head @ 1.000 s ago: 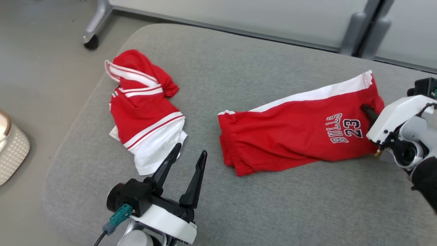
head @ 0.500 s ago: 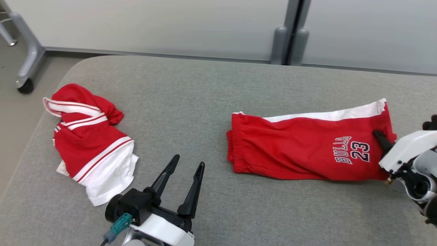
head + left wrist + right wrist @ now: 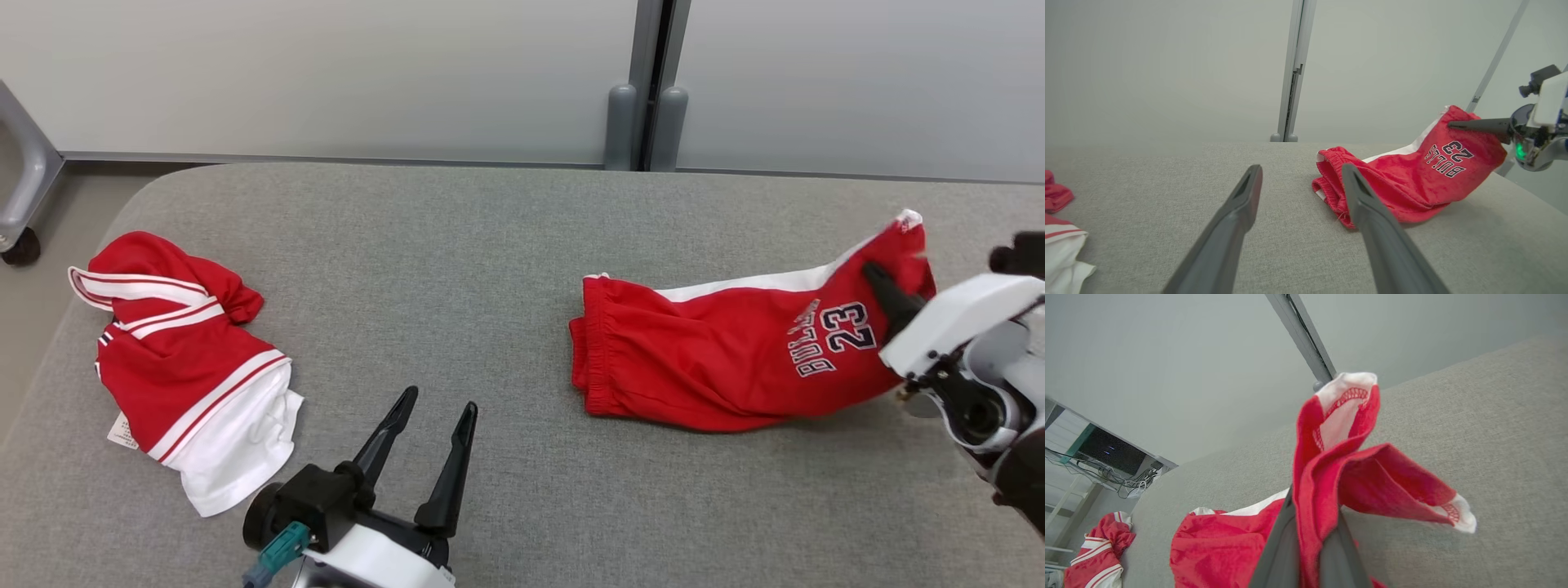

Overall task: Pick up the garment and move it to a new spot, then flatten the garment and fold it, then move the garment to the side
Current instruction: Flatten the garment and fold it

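- While the right pincer [image 3: 878,282] clamps the hem end of the red shorts [image 3: 718,359], that end rises off the grey counter [image 3: 457,245]. A second ago it lay flat!
- The waistband end and the middle still rest on the counter now, so the pick-up looks barely begun.
- Near the front edge, the left pincer [image 3: 439,400] hovers spread wide, holding nothing.
- Far left sits the red-and-white jersey [image 3: 175,359], crumpled.
- How many layers are pinched? Can't tell: cloth wraps the fingertips.

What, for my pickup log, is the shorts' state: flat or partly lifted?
Partly lifted: the right tool pinches the shorts' leg end up; the waistband rests on the cushion.
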You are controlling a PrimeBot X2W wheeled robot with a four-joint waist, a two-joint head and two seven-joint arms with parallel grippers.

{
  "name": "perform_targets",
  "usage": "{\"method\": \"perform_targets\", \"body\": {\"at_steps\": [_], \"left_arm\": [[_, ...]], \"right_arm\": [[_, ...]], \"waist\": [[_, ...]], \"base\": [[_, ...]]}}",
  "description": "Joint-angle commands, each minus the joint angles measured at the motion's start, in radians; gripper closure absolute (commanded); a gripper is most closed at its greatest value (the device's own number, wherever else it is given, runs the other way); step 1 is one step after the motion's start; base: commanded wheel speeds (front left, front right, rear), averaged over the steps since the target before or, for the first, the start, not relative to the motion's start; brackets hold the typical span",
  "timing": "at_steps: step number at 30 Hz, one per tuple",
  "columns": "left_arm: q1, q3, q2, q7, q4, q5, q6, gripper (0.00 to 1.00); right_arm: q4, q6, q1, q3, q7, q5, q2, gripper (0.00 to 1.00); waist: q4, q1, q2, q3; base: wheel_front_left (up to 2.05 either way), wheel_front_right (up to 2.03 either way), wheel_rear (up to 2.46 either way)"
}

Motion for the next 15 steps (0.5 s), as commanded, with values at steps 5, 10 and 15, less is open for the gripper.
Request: {"method": "perform_targets", "body": {"at_steps": [5,10,15], "left_arm": [[0.014,0.002,0.003,0.000,0.018,-0.003,-0.005,0.00],[0.013,-0.005,-0.005,0.000,0.024,-0.007,-0.005,0.00],[0.006,-0.012,-0.011,0.000,0.040,-0.013,-0.009,0.00]], "right_arm": [[-0.051,0.001,-0.043,0.048,0.019,-0.058,0.054,1.00],[-0.036,0.001,-0.061,0.085,0.058,-0.077,0.116,1.00],[0.053,0.001,-0.077,0.126,0.122,-0.090,0.200,1.00]], "waist": [[0.026,0.0000,-0.0001,-0.017],[0.053,0.0000,-0.0001,-0.020],[0.097,0.0000,-0.0001,-0.020]], "base": [[0.00,0.00,0.00],[0.00,0.00,0.00],[0.00,0.00,0.00]]}}
